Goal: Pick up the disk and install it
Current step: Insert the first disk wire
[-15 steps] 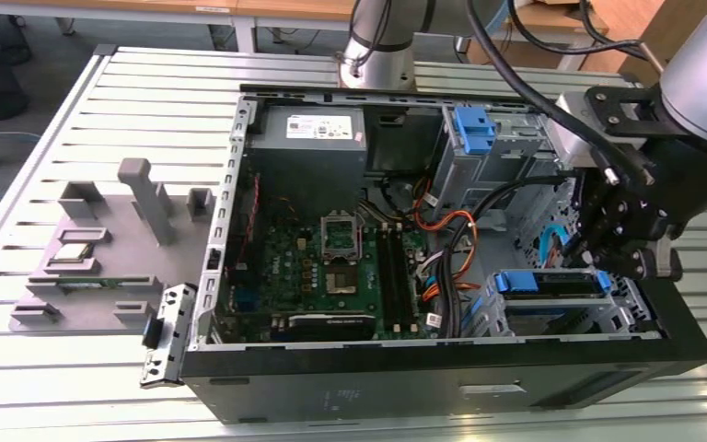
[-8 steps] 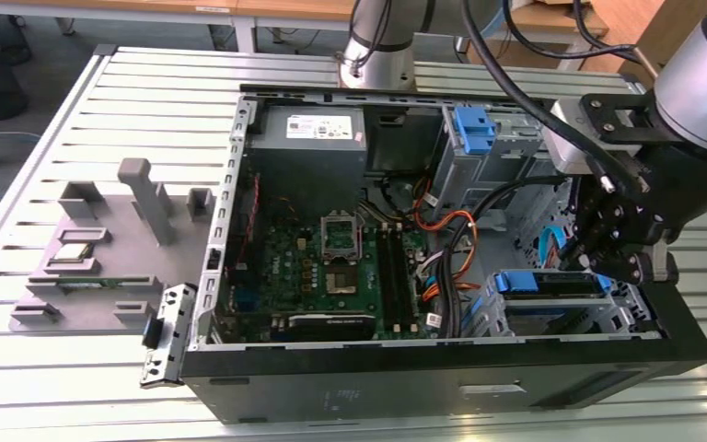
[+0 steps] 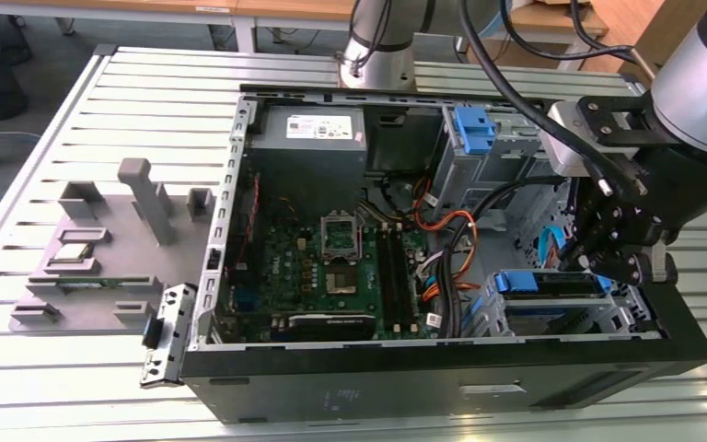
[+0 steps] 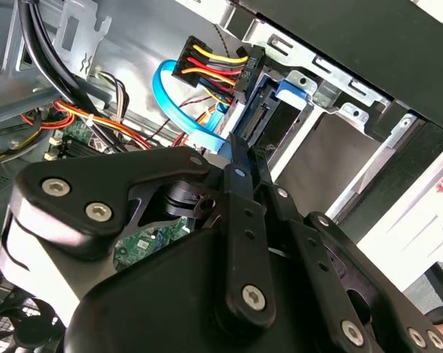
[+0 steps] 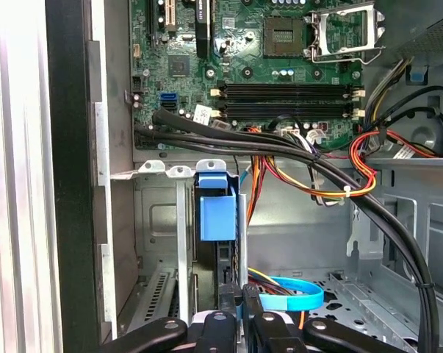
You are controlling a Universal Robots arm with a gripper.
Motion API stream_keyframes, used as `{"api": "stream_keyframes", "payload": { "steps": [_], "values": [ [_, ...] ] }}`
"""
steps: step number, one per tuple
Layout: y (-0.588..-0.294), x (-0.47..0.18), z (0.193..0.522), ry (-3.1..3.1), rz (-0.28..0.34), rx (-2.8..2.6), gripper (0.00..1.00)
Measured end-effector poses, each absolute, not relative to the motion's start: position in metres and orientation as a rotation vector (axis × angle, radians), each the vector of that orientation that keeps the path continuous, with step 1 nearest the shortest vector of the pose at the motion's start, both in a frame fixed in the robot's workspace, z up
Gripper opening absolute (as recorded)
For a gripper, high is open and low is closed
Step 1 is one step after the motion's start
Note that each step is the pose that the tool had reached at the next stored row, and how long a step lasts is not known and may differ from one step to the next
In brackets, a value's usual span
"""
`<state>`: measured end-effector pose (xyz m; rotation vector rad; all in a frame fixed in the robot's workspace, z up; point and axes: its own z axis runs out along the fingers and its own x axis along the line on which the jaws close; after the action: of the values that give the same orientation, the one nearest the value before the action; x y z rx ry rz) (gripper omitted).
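Disk [image 5: 215, 213], blue plastic carrier, rectangular.

In the first wrist view, the black gripper [image 5: 239, 323] has its fingers pressed together on the edge of the blue-framed disk [image 5: 215, 213], which stands upright in the grey metal drive cage [image 5: 162, 220]. Beyond lies a green motherboard [image 5: 250, 51], crossed by thick black cables [image 5: 280, 151] and orange wires [image 5: 353, 169].

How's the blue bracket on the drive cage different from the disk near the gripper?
The blue bracket tops the grey cage near the power supply; the disk sits in the bay by the gripper. The bracket looks narrow and upright; the disk's carrier shows as a wide band. Both are blue plastic.
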<state>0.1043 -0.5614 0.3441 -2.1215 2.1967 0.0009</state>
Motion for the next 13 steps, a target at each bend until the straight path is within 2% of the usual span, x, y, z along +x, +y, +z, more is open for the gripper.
{"api": "stream_keyframes", "payload": {
  "steps": [13],
  "values": [
    [-0.5614, 0.1001, 0.3427, 2.188, -0.009, -2.120, 0.16]
  ]
}}
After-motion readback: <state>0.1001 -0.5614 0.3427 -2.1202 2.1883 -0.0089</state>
